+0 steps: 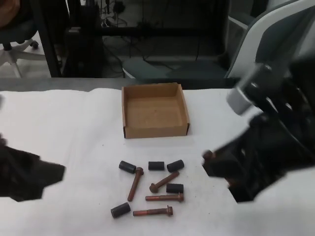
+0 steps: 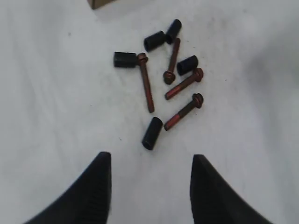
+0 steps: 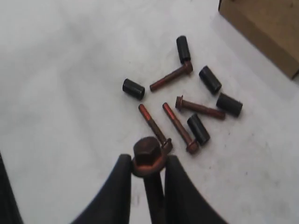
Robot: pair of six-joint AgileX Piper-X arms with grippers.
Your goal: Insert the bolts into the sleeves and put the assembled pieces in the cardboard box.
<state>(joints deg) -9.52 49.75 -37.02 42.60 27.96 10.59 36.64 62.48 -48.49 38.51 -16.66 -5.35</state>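
Several copper-coloured bolts point(image 1: 165, 197) and short black sleeves point(image 1: 127, 166) lie loose on the white cloth in front of the cardboard box point(image 1: 125, 110). My right gripper point(image 3: 147, 161) is shut on a bolt point(image 3: 148, 154), whose hex head sticks up between the fingers. It hangs just right of the pile point(image 1: 208, 158). My left gripper point(image 2: 152, 184) is open with nothing in it, and hovers short of the pile, nearest a lone sleeve point(image 2: 152, 133). The left arm point(image 1: 29, 174) is raised at the left of the bench.
The box is open-topped with nothing inside, and its corner shows in both wrist views point(image 2: 100, 3) point(image 3: 266, 28). White cloth point(image 1: 64, 128) covers the bench. Office chairs and dark equipment stand beyond the far edge.
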